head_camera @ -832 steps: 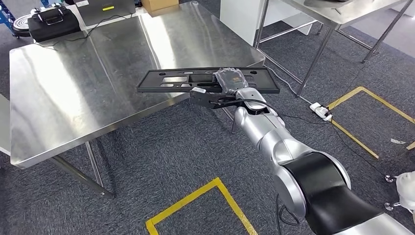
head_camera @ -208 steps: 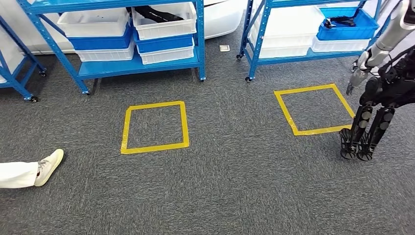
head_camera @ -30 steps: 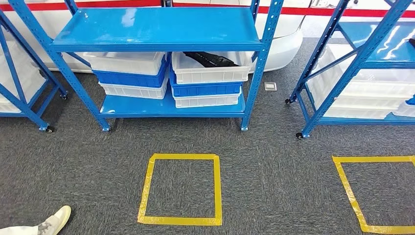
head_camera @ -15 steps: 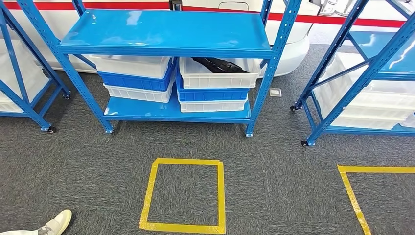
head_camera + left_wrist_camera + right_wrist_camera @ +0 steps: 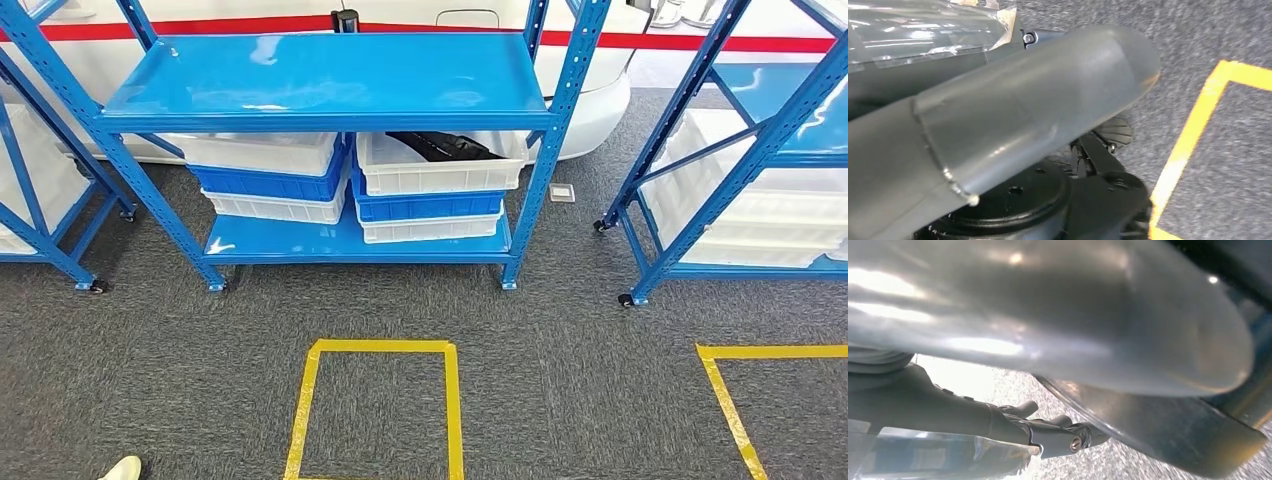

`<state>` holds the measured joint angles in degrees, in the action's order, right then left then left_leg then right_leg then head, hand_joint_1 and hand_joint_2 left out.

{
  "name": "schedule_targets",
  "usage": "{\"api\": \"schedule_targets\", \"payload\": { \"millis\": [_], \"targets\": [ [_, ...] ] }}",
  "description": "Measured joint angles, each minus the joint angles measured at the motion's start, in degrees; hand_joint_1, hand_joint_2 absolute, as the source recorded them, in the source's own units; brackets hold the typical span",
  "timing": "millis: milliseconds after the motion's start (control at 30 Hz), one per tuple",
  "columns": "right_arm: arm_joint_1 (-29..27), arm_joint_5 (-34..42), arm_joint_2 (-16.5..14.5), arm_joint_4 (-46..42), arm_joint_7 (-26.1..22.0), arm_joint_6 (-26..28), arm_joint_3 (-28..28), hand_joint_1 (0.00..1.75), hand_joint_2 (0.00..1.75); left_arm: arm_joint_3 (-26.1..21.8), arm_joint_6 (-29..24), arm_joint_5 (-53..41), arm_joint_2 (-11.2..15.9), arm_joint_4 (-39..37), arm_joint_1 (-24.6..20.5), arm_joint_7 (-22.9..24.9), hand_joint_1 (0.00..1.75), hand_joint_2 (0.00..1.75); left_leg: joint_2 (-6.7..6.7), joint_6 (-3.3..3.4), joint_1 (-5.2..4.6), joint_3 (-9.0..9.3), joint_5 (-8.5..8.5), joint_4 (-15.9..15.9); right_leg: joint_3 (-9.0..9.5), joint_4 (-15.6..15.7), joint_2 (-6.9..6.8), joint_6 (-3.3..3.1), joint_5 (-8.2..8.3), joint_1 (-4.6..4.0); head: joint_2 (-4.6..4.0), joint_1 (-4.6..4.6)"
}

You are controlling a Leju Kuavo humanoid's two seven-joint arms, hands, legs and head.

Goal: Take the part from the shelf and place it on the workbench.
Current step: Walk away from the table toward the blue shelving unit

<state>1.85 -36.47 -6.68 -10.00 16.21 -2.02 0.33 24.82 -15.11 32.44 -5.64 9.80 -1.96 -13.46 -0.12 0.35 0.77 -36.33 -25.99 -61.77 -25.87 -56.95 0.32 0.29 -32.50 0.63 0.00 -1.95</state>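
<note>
A long black part (image 5: 445, 146) lies in a white bin (image 5: 440, 176) on the lower level of the blue shelf (image 5: 320, 75) straight ahead in the head view. The shelf's upper level is bare. My left hand (image 5: 1023, 110) hangs over the grey carpet, its thick grey thumb across the left wrist view and nothing in it. My right hand (image 5: 1048, 340) hangs likewise, with dark fingers (image 5: 1023, 409) stretched out and nothing held.
White and blue bins (image 5: 270, 180) are stacked beside the part's bin. More blue shelves stand at the left (image 5: 40, 200) and right (image 5: 740, 130). A yellow tape square (image 5: 375, 410) marks the carpet before the shelf. A person's shoe (image 5: 122, 468) shows at the bottom left.
The whole picture has shifted: the camera has come nearer the shelf, which sits lower and larger in the picture. The tape square and the shoe have slid toward the bottom edge.
</note>
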Motion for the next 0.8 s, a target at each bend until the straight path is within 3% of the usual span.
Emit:
{"api": "schedule_targets", "payload": {
  "millis": [100,167,200,300,333,367,400,433,467,500,600,667,733,800],
  "targets": [
    [0.1,-0.1,0.1,0.0,-0.1,0.0,0.0,0.0,0.0,0.0,-0.1,0.3,0.0,0.0,-0.1,0.0,0.0,0.0,-0.2,1.38,-0.32,1.28,-0.47,1.9,1.37,0.4,0.02,1.22,-0.4,-0.29,0.0,-0.1],
    [0.1,-0.3,0.2,0.0,-0.2,0.0,0.0,0.0,0.0,0.0,-0.2,0.4,-0.1,0.0,0.0,-0.1,0.0,0.0,-0.32,2.31,-0.2,2.38,-0.69,2.6,1.45,-1.1,-0.03,1.86,-0.52,-0.23,0.0,-0.24],
    [0.1,-0.3,0.2,0.0,-0.2,0.0,0.0,0.0,0.0,0.0,-0.3,0.4,-0.1,0.0,0.0,-0.1,0.0,0.0,-0.37,2.67,-0.14,3.0,-0.85,2.9,0.46,-2.9,-0.06,1.94,-1.01,-0.13,0.0,-0.28],
    [0.1,-0.5,0.3,0.0,-0.5,0.0,0.0,0.0,0.0,-0.1,-0.5,0.5,-0.1,0.0,0.0,-0.1,0.0,0.0,-0.35,3.33,-0.22,4.05,-1.82,3.1,-6.95,-13.5,-0.07,1.69,-4.34,-0.06,0.0,-0.33],
    [0.1,-0.6,0.3,0.0,-0.7,0.0,0.0,0.0,0.0,-0.1,-0.6,0.6,-0.1,0.0,0.0,-0.2,0.0,0.0,-0.37,3.39,-0.26,4.51,-2.28,3.1,-9.04,-15.7,-0.08,1.73,-5.12,-0.07,0.0,-0.34],
    [0.2,-0.8,0.3,0.0,-0.8,0.0,0.0,0.0,0.0,-0.2,-0.7,0.8,-0.1,0.0,0.0,-0.2,0.0,0.0,-0.42,3.37,-0.29,5.09,-2.74,3.1,-9.83,-15.6,-0.08,1.99,-4.86,-0.08,0.0,-0.34],
    [0.3,-0.9,0.4,0.0,-0.8,0.0,0.0,0.0,0.0,-0.3,-0.8,1.0,-0.1,0.0,0.1,-0.2,0.0,0.0,-0.48,3.3,-0.31,5.8,-3.23,3.1,-9.7,-13.5,-0.09,2.36,-3.46,-0.09,0.0,-0.34],
    [0.3,-1.0,0.4,0.0,-0.8,0.0,0.0,0.0,0.0,-0.4,-0.9,1.1,-0.2,0.0,0.1,-0.2,0.0,0.0,-0.56,3.19,-0.34,6.45,-3.73,3.1,-8.87,-9.9,-0.13,2.69,-1.04,-0.15,0.0,-0.34],
    [0.2,-1.0,0.5,0.0,-0.8,0.0,0.0,0.0,0.0,-0.6,-0.9,1.2,-0.2,0.0,0.1,-0.2,0.0,0.0,-0.62,3.05,-0.37,7.11,-4.23,3.1,-8.09,-6.4,-0.24,2.64,1.38,-0.28,0.0,-0.27],
    [0.2,-1.1,0.6,0.0,-0.8,0.0,0.0,0.0,0.0,-0.8,-1.0,1.3,-0.3,0.0,0.1,-0.3,0.0,0.0,-0.69,2.82,-0.37,7.52,-4.67,3.1,-7.54,-3.8,-0.39,2.13,2.69,-0.45,0.0,-0.22],
    [0.3,-1.3,0.8,0.1,-0.8,0.0,0.0,0.0,0.0,-1.1,-1.0,1.5,-0.6,0.0,0.1,-0.4,0.0,0.0,-0.66,1.62,-0.37,8.3,-5.08,3.0,-6.78,-1.3,-0.61,-0.14,3.15,-0.87,0.0,-0.19],
    [0.3,-1.4,0.7,0.0,-0.8,0.0,0.1,0.0,0.0,-1.3,-1.0,1.5,-0.7,0.0,0.1,-0.5,0.0,0.0,-0.45,0.85,-0.41,8.69,-5.34,1.7,-5.18,-0.3,-0.53,-0.74,4.09,-0.4,0.0,-0.19],
    [0.4,-1.6,0.6,0.0,-0.8,-0.1,0.1,0.0,0.0,-1.4,-1.1,1.5,-0.6,0.0,-0.1,-0.6,0.0,0.0,-0.29,0.27,-0.26,6.64,-7.08,-2.3,-3.73,0.0,-0.55,-1.03,4.12,0.05,0.0,-0.03],
    [0.4,-1.7,0.6,0.0,-0.8,-0.1,0.1,0.0,0.0,-1.5,-1.2,1.6,-0.6,0.0,-0.2,-0.6,0.0,0.0,-0.22,-0.33,0.0,2.23,-9.84,-8.6,-3.19,0.1,-0.5,-1.27,3.55,0.1,0.0,0.11]
  ]
}}
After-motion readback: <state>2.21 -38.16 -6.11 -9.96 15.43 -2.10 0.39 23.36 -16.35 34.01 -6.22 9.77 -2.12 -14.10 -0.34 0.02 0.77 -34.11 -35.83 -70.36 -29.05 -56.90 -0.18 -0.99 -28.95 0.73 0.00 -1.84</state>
